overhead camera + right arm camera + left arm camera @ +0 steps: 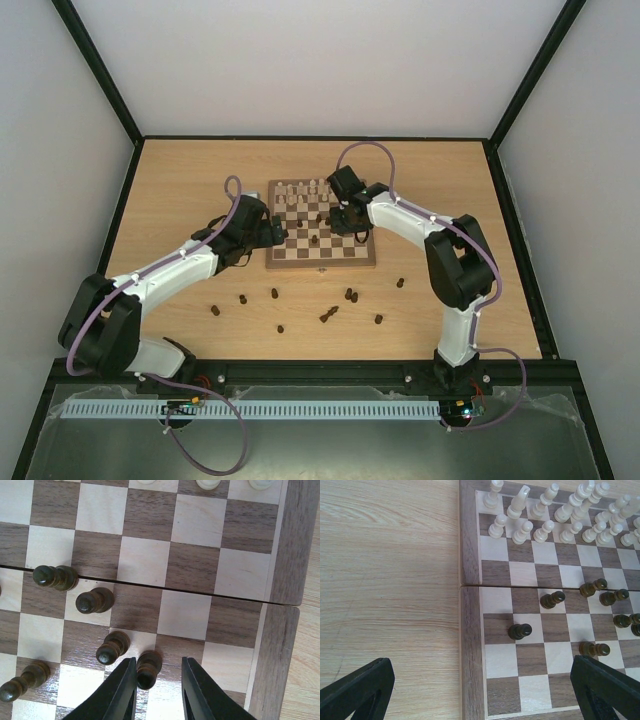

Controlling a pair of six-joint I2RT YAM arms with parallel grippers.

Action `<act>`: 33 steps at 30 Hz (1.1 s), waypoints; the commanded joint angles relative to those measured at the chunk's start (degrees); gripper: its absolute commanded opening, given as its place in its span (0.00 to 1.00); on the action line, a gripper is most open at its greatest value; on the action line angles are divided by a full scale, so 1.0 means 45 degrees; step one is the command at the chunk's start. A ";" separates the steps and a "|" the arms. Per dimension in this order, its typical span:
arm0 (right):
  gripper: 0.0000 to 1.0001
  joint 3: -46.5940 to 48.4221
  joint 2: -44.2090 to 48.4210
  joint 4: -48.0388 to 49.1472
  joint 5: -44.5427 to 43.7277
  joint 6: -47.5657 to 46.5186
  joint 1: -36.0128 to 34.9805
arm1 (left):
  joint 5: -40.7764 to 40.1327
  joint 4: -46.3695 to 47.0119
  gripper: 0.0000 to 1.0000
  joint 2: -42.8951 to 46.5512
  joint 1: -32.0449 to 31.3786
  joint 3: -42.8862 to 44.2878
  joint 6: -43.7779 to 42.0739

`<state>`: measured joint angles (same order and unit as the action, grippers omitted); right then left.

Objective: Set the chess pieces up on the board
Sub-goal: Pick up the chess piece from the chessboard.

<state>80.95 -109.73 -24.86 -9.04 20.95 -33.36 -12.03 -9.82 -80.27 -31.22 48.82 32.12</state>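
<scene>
Dark pawn (147,669) stands inside the right pincer (158,661), released; left pincer (480,666), frame-cropped, gapes wide.

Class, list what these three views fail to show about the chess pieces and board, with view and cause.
Top view: the loose dark pieces on the table are too small to identify.
Top view: the right gripper covers several squares of the board.
Left wrist: the back row of cream pieces is cut by the top edge.
Right wrist: cream pieces show only as slivers at the top edge.

Overhead camera looks down; 2 wrist cameras share the board (300,252) close-up.
</scene>
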 commanded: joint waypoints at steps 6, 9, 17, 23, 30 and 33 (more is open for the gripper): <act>0.25 0.0220 -0.0423 -0.0320 -0.0044 -0.0115 -0.0065 | 0.0037 -0.0121 1.00 -0.0099 0.0005 0.0324 -0.0100; 0.25 0.0169 -0.0469 -0.0294 -0.0014 -0.0124 -0.0060 | 0.0037 -0.0102 1.00 -0.0064 0.0005 0.0305 -0.0082; 0.15 -0.0096 -0.0433 -0.0304 -0.0256 -0.0102 -0.0061 | 0.0059 -0.0083 1.00 -0.0022 0.0015 0.0285 -0.0067; 0.14 -0.0436 -0.0139 -0.0726 -0.1151 0.0000 -0.0047 | 0.0052 -0.0082 0.99 -0.0074 0.0015 0.0284 -0.0070; 0.14 -0.1611 0.0609 -0.0634 -0.1444 0.0205 0.0063 | 0.0125 -0.0040 1.00 -0.0097 -0.0014 0.0289 -0.0078; 0.14 -0.1810 0.0842 -0.0701 -0.1430 0.0210 0.0128 | 0.0171 -0.0014 0.99 -0.0148 -0.0012 0.0303 -0.0071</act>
<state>75.26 -107.79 -24.14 -14.09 21.19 -33.28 -11.57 -9.82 -80.29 -31.22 48.82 32.10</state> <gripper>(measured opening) 0.138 0.995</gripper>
